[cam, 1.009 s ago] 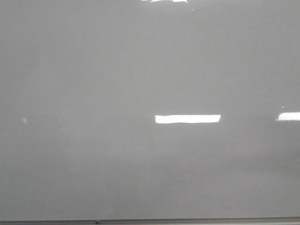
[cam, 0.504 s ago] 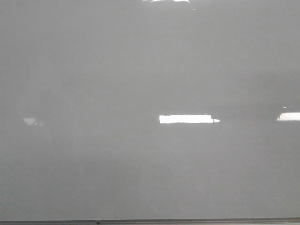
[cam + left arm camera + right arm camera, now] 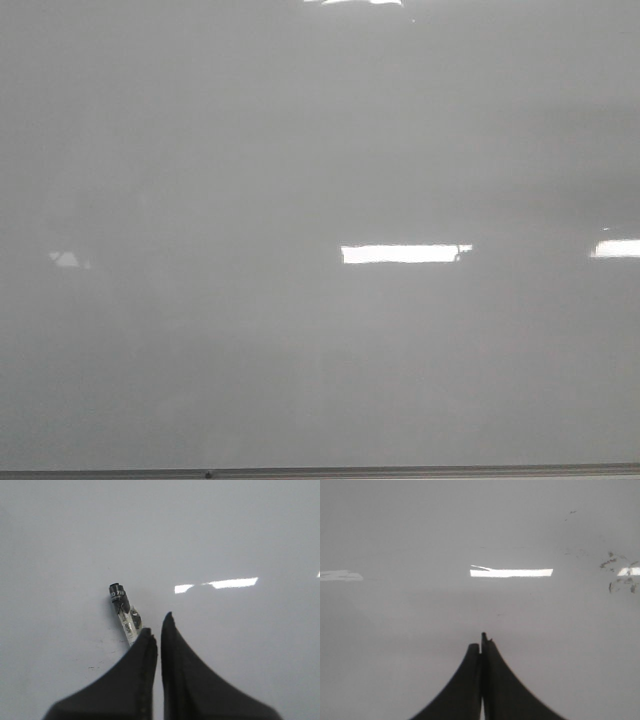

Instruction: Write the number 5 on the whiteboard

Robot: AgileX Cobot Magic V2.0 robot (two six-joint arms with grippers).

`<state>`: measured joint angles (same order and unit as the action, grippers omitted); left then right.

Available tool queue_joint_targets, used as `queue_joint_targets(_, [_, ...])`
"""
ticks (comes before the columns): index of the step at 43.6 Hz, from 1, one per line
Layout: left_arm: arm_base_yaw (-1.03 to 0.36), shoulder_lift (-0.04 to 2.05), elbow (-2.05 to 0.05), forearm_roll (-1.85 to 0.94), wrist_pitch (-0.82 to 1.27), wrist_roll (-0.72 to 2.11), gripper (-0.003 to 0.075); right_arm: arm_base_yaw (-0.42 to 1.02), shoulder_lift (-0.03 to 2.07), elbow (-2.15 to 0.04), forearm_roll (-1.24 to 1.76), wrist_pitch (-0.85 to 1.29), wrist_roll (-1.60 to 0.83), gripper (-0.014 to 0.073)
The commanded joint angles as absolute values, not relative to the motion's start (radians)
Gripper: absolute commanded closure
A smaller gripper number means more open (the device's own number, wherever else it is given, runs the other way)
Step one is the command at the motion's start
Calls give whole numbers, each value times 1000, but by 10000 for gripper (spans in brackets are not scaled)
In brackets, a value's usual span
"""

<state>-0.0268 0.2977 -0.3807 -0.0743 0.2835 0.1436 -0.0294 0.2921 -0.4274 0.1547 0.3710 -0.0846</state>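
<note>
Whiteboard (image 3: 300,150), glossy and rigid, fills the front view; no number 5 is visible on it yet. Left gripper (image 3: 156,630): jaws nearly closed, the marker (image 3: 123,611) projecting beside them toward 11 o'clock; whether it is pinched cannot be told. Right gripper (image 3: 482,642): jaws together, holding nothing. The marker looks light, stiff and slick-barrelled; best gripped mid-barrel.

A glossy, smooth finish is shown by the whiteboard (image 3: 300,150), with light mirrored in it; a thin grey metal strip (image 3: 400,470) edges it. The pincer fingers (image 3: 195,680) look matt black. The marker (image 3: 124,613) appears to be plastic.
</note>
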Motion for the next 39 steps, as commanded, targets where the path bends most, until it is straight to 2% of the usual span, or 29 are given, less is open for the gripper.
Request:
queue_joint_targets(1, [-34,313,-413,-81,212,138,508,-37,309,-464,161,298,-82,543])
queue_joint_targets(2, [-34,313,-413,-81,212,138,477,-37,309,-464,161,298,-82,501])
queue_joint_targets(3, [-34,313,-413,-81,212,138,412,-37,309,-464,161,298,-82,468])
queue_joint_targets(5, [-34,313,-413,-81,211,138,313,-37,309,-464,161,298,-82,323])
queue_joint_targets(8, [-34,313,-413,-81,211,138,182,-37,309,-464,161,298,-82,165])
queue_joint_targets(11, [-34,313,-413,-88,207,138,127,-37,309,-464,161,298,-82,55])
queue_joint_targets(13, [-34,313,-413,-106,213,138,125,-37,309,-464,161,298,-82,13])
queue_joint_targets(21, [-34,415,-417,-148,205,102,160,-37,309,-464,161,298,-82,-7])
queue_joint_targets(30, [28,708,-500,-146,211,-16,202,-37,309,-464,161,298,-82,-7])
queue_joint_targets(39, [122,959,-520,-170,109,-16,227,-35,309,-464,161,298,-82,-7])
